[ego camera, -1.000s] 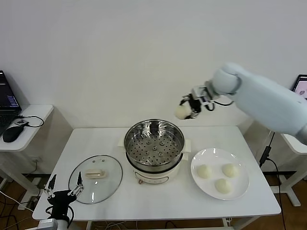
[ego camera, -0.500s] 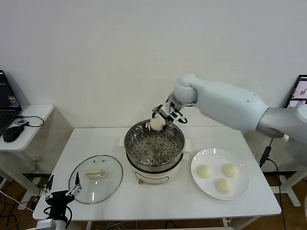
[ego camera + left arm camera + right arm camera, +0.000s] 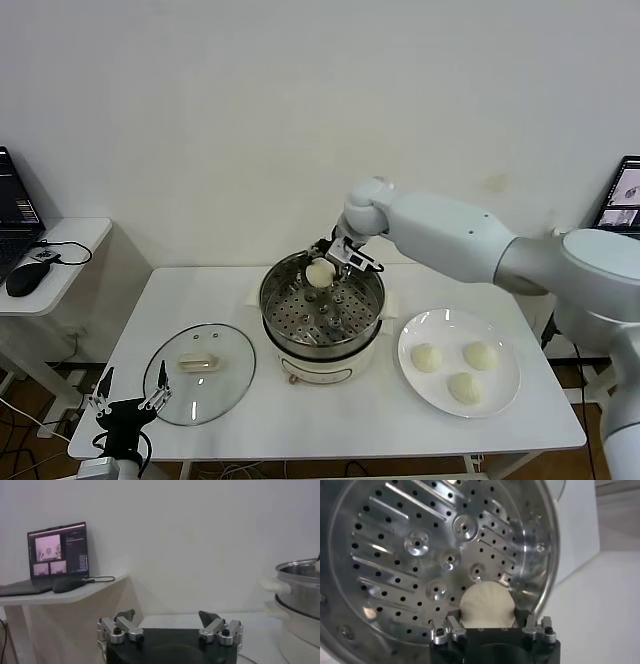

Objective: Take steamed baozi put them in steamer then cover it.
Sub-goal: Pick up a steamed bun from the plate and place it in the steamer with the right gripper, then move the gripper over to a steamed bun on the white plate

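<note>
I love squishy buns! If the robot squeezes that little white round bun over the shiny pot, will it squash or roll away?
Probably squashy: the small cream-white round bun looks soft and smooth, so the right end effector likely holds it gently. It may roll a little on the shiny perforated steel steamer basket, being round. It looks light.

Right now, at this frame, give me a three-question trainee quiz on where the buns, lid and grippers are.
1. True or false: the right gripper holds a baozi over the steamer.
2. How many baozi lie on the white plate? A) two B) three C) four
3. Fill in: the cover lies on the table to the steamer's ____, near the open left gripper.

Key: 1 true; 2 B; 3 left.
</note>
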Controlling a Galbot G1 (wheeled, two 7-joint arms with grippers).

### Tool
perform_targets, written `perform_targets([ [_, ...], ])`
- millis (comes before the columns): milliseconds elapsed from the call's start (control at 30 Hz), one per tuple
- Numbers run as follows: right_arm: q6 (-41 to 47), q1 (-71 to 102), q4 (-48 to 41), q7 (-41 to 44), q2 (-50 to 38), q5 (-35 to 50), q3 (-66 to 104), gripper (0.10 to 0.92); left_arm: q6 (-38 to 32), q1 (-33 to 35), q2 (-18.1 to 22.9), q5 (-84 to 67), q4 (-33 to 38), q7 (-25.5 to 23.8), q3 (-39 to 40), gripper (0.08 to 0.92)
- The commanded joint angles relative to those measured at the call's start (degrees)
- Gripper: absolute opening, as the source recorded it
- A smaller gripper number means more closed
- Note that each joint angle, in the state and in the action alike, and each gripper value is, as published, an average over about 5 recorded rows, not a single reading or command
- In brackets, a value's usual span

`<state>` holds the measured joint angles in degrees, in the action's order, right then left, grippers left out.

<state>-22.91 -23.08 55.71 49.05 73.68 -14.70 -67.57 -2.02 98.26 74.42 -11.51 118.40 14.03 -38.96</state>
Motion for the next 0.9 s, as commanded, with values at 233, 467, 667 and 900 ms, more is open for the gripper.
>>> perform_targets([
  [233,-4.7,2.4,-4.4,-2.9,1.4,-4.6,1.4,0.795,0.0,0.2,0.3,0.2,0.3,0.2,0.1,0.823],
  [467,0.3,-1.3,1.5,-0.8,-2.1,3.3,1.5,0.822,0.2,0.2,0.6,0.3,0.8,0.2,0.1,0.823],
  [667,21.2,-9.5,15.6,6.7,-12.7,18.9,-0.3,0.823,0.5,0.0,0.3,0.3,1.0,0.1,0.2,0.823],
  [900,40.5,-15.1,28.3,8.9,-26.3,27.3,-0.5,0.823,0.9,-0.8,-0.5,0.2,0.9,0.0,0.7,0.823],
])
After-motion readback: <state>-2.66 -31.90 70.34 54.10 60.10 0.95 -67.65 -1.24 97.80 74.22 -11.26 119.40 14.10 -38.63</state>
